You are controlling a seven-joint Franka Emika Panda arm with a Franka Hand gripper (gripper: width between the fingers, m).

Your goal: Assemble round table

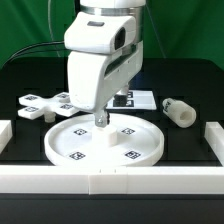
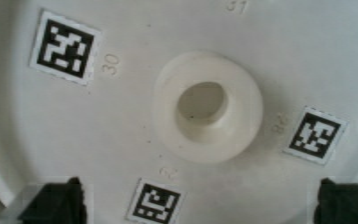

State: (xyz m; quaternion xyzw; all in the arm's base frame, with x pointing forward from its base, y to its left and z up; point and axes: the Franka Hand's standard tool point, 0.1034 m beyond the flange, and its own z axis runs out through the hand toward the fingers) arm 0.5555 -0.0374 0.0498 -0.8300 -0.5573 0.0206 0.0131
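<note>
Black table (image 1: 190,88): one, carrying all items.

Border blocks (image 1: 110,182): three in view, white. One runs along the near side of the gripper (image 1: 100,122). The other two stand well off it, at the exterior view's left and right.

Disc (image 1: 110,148): one, round, rimmed and white, lying flat directly beneath the gripper. The fingertips do not touch it.

Cross piece (image 1: 45,105): one, four arms, tagged. It lies to the exterior view's left of the gripper, just beyond the disc's rim.

Marker board (image 1: 142,98): one, behind the gripper and partly hidden by the arm.

Post (image 1: 180,112): one, short and thick. It lies to the exterior view's right of the gripper, apart from the disc.

Wrist view: one raised hub (image 2: 206,105) with a centre hole, and three tags (image 2: 64,47) around it.

Gripper (image 2: 202,205): fingers spread wide apart with nothing held between them. Only the tagged disc (image 2: 140,130) shows in the gap.
</note>
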